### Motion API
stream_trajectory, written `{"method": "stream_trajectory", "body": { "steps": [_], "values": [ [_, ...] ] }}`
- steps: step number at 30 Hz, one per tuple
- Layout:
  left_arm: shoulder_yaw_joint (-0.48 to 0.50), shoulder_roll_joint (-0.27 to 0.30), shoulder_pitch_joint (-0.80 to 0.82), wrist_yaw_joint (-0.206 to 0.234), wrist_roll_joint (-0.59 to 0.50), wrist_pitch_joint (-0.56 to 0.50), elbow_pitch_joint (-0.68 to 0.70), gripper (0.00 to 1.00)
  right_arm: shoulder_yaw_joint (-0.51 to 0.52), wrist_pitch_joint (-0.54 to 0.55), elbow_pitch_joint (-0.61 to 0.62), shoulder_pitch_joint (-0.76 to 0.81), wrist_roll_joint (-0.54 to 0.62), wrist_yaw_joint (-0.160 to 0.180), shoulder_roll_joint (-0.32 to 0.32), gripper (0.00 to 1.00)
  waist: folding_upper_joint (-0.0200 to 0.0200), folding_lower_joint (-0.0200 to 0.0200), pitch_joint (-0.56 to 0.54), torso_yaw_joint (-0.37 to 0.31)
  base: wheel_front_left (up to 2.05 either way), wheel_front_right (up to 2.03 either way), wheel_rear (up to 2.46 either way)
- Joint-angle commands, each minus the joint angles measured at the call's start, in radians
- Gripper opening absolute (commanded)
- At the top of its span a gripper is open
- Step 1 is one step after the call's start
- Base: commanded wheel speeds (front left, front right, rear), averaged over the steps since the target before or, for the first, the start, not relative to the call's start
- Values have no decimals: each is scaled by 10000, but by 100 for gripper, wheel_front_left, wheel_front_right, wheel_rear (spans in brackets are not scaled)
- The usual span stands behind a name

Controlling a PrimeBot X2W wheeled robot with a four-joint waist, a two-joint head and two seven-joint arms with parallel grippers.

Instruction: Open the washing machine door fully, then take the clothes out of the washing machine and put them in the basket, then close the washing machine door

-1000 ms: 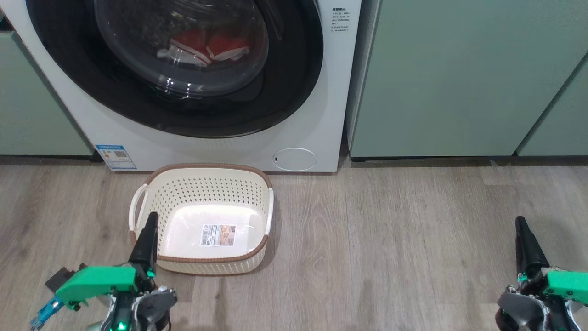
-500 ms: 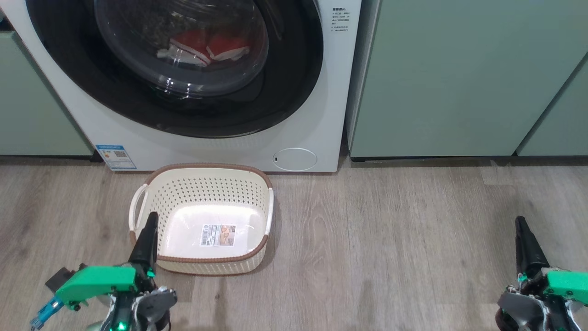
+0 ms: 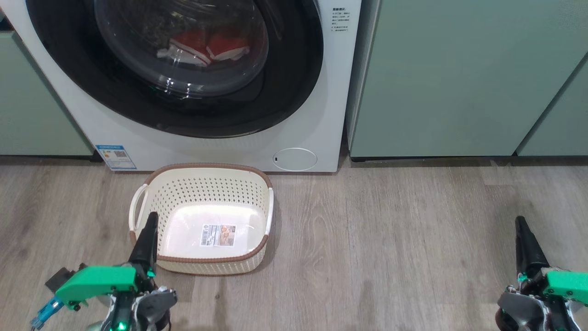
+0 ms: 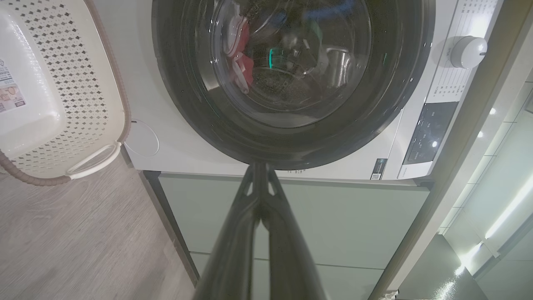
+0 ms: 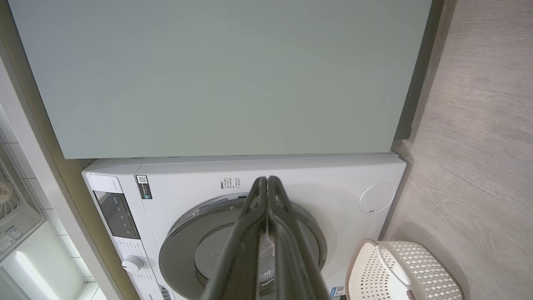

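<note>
Head view: my left claw [image 3: 150, 221], fingers pressed together and empty, hangs by the near left corner of the basket [image 3: 207, 166]; my right claw [image 3: 521, 225], also together, sits well apart over the floor [image 3: 390, 239]. Beyond the basket, the washing machine door [image 3: 301, 69] looks shut on the washing machine [image 3: 206, 151], red clothes [image 3: 206, 46] behind its glass. I judge nothing begun: next, a claw must catch the door's edge and pull.
</note>
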State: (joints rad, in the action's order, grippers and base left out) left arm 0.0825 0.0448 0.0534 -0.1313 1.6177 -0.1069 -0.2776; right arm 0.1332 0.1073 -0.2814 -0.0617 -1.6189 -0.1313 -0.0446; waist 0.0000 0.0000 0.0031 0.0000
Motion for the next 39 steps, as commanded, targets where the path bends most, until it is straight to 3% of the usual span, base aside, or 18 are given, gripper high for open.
{"method": "stream_trajectory", "body": {
  "steps": [1, 6, 7, 13, 22, 39],
  "values": [
    [308, 54, 545, 6, -87, -60, 328, 0, -198, 56, 367, -462, 99, 6, -56, 0, 0, 0, 0, 0, 0, 0, 0],
    [308, 54, 545, 6, -87, -60, 328, 0, -198, 56, 367, -462, 99, 6, -56, 0, 0, 0, 0, 0, 0, 0, 0],
    [0, 0, 0, 0, 0, 0, -2, 100, 0, 0, -2, 0, 0, 0, 0, 100, 0, 0, 0, 0, 0, 0, 0],
    [-29, -59, -434, 0, -36, 42, -663, 100, -82, -45, -694, 277, -9, -2, 147, 100, 0, 0, 6, 0, 0, 0, 0],
    [-77, 10, -265, 0, -475, 310, -595, 100, -315, -311, -576, 137, 221, -1, 132, 100, 0, 0, 25, 9, 0, 0, 0],
    [157, -18, 3, 8, -3113, 811, -144, 100, -614, -812, 17, -124, 2729, 0, 104, 100, 0, 0, 95, 46, 0, 0, 0]
  ]
}}
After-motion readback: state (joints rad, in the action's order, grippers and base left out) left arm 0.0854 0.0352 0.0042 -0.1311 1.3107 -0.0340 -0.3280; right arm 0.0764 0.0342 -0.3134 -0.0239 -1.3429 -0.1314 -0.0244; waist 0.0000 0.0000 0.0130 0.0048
